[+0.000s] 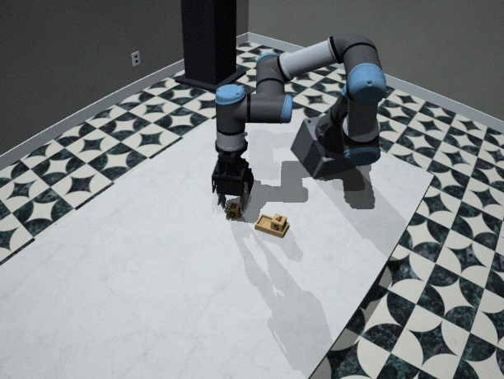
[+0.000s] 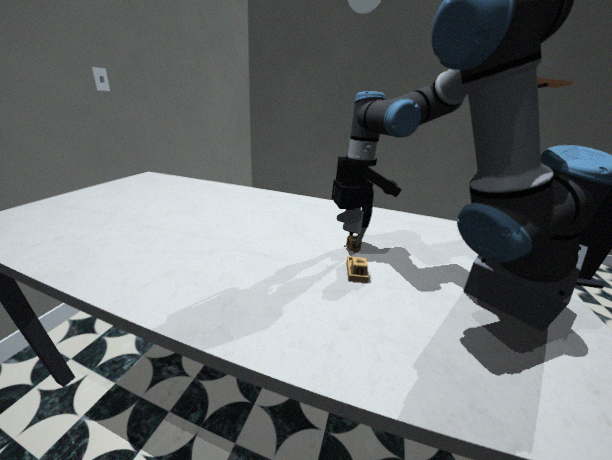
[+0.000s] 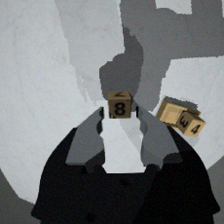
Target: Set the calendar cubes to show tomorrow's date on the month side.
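Observation:
My gripper (image 1: 234, 204) (image 2: 356, 238) (image 3: 120, 107) points down over the loose wooden cube (image 1: 233, 211) (image 2: 353, 243) (image 3: 120, 108). It is partly open; in the wrist view the fingertips stand either side of the cube with gaps. In the top view this cube shows 8 on top and 0 in front. The other cube (image 1: 278, 222) (image 2: 360, 267) (image 3: 191, 124) sits in one end of the wooden tray (image 1: 267, 231) (image 2: 358, 279), with 4 on top and 5 in front in the top view. The tray's other end is empty. The month's name is not readable.
The tray lies close beside the loose cube, to its right in the top view. The arm's base (image 1: 306, 146) (image 2: 515, 295) stands on the white table (image 1: 144, 268) (image 2: 200, 240). The arm's shadow falls around the cube and tray.

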You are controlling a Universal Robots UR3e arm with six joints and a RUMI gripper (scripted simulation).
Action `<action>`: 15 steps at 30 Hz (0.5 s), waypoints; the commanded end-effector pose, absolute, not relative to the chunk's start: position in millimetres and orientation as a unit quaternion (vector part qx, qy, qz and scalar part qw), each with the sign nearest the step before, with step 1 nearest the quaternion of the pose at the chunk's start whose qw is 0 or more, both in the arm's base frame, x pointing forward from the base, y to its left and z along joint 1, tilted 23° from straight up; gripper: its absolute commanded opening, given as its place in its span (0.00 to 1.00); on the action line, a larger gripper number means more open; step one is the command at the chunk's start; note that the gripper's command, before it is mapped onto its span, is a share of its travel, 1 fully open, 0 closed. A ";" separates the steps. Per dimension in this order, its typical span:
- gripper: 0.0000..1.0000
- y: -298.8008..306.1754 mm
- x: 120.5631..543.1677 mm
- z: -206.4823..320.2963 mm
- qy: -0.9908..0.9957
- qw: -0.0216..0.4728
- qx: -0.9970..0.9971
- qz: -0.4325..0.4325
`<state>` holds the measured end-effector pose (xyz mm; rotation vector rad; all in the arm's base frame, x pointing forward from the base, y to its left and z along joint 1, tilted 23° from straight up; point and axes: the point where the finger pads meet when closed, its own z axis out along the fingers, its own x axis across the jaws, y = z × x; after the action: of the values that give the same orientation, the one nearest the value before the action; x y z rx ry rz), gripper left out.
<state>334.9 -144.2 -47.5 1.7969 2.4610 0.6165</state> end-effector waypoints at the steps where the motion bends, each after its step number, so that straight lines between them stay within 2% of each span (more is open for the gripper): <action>1: 0.29 -143.1 337.2 -53.6 0.792 0.018 0.578 0.198; 15: 0.29 -141.7 338.4 -58.0 0.792 0.018 0.578 0.198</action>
<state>338.0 -140.9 -58.4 1.7969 2.4606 0.6160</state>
